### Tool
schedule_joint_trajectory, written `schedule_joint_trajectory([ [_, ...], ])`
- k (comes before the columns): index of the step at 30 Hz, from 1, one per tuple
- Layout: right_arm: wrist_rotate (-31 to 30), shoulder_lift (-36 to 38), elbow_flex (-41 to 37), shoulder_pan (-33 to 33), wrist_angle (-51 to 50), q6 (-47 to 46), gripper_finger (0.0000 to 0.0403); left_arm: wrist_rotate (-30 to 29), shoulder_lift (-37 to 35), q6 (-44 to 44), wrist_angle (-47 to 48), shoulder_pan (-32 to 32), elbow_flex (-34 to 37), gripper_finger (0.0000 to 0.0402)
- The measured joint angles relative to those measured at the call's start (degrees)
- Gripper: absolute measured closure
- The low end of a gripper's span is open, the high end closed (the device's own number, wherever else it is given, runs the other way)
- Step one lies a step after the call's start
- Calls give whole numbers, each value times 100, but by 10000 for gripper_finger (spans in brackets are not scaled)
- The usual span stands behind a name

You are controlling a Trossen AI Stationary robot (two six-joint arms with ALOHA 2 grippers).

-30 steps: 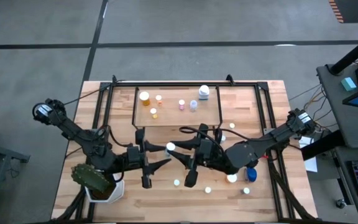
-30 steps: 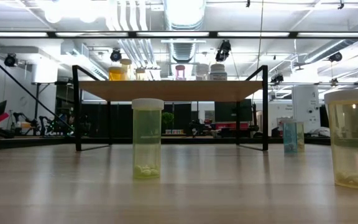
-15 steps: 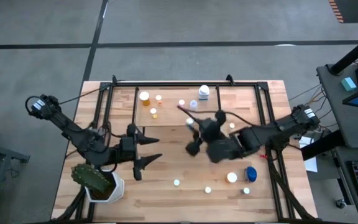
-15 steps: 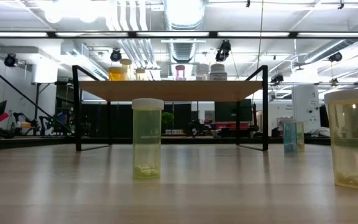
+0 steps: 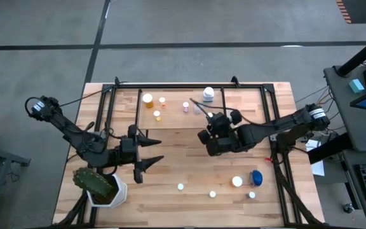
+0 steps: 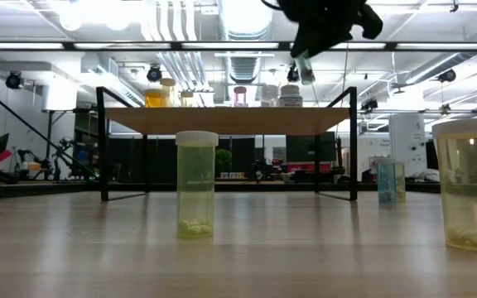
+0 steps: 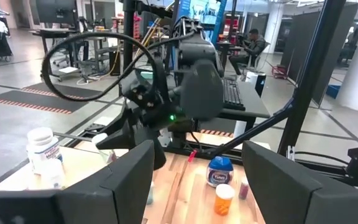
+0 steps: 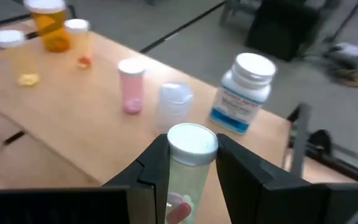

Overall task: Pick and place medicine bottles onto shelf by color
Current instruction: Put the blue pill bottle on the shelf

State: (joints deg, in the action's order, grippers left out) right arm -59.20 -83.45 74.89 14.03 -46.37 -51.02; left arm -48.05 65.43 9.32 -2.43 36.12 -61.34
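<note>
My right gripper (image 5: 207,132) is shut on a white-capped pale bottle (image 8: 190,163), which in the low view (image 6: 305,68) hangs above shelf height. It stands at the near right part of the shelf (image 5: 173,119), a light-wood board on black legs. On the shelf stand orange bottles (image 8: 55,22), a pink one (image 8: 131,87), a clear one (image 8: 176,102) and a wide white one (image 8: 241,93). My left gripper (image 5: 154,151) is open and level over the table's left middle, holding nothing. More bottles (image 5: 212,194) stand on the table near its front edge. My right gripper pinches the bottle's body just under its white cap (image 8: 191,142) between its two fingers (image 8: 157,171), one on each side. The fingers slant down toward the shelf from the table's near right. The bottle is lifted clear, tilted, above the shelf board.
A cactus in a white pot (image 5: 100,187) sits at the near left by my left arm. A wider blue bottle (image 5: 256,177) and a white-capped one (image 5: 236,182) stand near right. In the low view a yellowish bottle (image 6: 196,184) stands in front of the shelf (image 6: 230,121).
The two grippers met at mid-table around the white-capped bottle. My right gripper has since carried it toward the far edge, to the shelf, turning and sinking into the low view. My left gripper has drawn back toward the table's left edge without the bottle.
</note>
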Motion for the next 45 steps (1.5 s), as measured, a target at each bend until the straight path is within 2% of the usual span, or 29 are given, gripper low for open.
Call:
schedule_joint_trajectory([
  [3,774,346,-67,-140,514,989,301,1,-21,-68,3,0,0,173],
  [8,2726,1158,-544,-556,2142,2697,301,0,-72,-89,-7,0,0,173],
  [10,3200,1522,-938,-768,2781,3020,301,0,-72,-90,-3,0,0,173],
  [11,3252,1689,-1168,-859,3055,3150,301,0,-72,-89,-5,0,0,173],
  [15,3103,2279,-2166,-1032,4304,3680,301,0,-74,-86,-5,0,0,173],
  [17,2778,2425,-2529,-1029,4729,3863,301,0,-74,-81,-7,0,0,173],
  [22,2135,2212,-3017,-1041,4835,4000,301,-28,-74,-79,-7,0,0,173],
  [31,1337,1527,-3036,-1075,5171,4159,301,-46,-72,-79,-9,-4,0,173],
  [38,707,1236,-3029,-1144,5189,3573,301,-61,-72,-74,-7,-4,0,173],
  [45,675,1035,-3027,-1146,5191,3298,300,-71,-70,-76,-7,-11,0,173],
])
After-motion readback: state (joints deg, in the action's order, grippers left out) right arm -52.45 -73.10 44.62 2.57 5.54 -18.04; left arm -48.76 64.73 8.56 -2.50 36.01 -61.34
